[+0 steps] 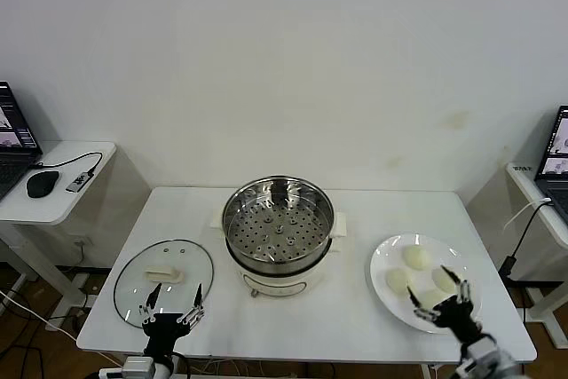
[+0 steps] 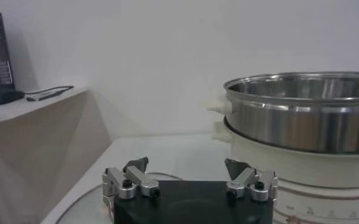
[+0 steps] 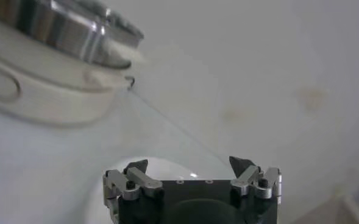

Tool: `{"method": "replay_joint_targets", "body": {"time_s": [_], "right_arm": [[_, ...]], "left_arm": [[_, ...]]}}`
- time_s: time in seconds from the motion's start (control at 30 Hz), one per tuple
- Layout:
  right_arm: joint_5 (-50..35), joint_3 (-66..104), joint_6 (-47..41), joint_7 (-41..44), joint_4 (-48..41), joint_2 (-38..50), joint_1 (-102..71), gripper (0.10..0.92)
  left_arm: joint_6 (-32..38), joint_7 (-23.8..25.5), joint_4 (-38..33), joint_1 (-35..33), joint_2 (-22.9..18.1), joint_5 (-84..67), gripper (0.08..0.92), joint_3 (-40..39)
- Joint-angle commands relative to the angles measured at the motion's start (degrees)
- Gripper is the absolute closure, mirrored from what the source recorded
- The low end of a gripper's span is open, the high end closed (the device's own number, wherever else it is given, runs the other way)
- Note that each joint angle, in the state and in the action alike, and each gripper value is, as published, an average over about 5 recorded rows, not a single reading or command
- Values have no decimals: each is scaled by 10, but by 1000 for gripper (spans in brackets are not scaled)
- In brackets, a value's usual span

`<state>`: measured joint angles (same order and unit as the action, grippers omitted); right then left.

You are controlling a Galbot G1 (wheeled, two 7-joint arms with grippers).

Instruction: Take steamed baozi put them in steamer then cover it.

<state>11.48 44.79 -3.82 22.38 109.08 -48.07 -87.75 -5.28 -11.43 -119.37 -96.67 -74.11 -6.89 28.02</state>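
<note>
The steamer (image 1: 279, 228) stands mid-table, a shiny steel pot with a bare perforated tray on a cream base. It also shows in the left wrist view (image 2: 301, 119) and the right wrist view (image 3: 63, 36). The glass cover (image 1: 133, 295) lies flat to its left, cream handle (image 1: 163, 274) up. Several cream-white baozi (image 1: 414, 257) sit on a white plate (image 1: 387, 255) at the right. My left gripper (image 1: 176, 295) (image 2: 186, 167) is open and empty over the cover's near edge. My right gripper (image 1: 441, 297) (image 3: 188, 165) is open and empty over the plate's near side, well above the baozi.
The white table (image 1: 373, 210) ends just in front of both grippers. A side table (image 1: 62, 188) with a laptop (image 1: 9, 130) and a mouse (image 1: 42, 184) stands at the left. Another side table with a laptop (image 1: 557, 144) and cables stands at the right.
</note>
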Motion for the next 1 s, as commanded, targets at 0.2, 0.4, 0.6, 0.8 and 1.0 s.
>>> {"method": "replay_joint_targets", "body": {"time_s": [0.2,0.4,0.6,0.8,1.0], "right_arm": [[92,-221,-51,248,-137,245,311,203],[99,-475,-26,334,-230,251,557,203],[72,-668,-10,394,-312,224,725,203],[52,-757,-21,416,-357,189,790,203],[41,-791,-39,411,-392,156,801,203]], "left_arm": [[-4,3,0,8,0,29,177,1],[-3,2,-3,11,-3,35,177,2],[-7,-2,0,17,-6,36,177,7],[-12,-2,4,22,-5,36,177,15],[-14,0,4,23,-4,38,177,19]]}}
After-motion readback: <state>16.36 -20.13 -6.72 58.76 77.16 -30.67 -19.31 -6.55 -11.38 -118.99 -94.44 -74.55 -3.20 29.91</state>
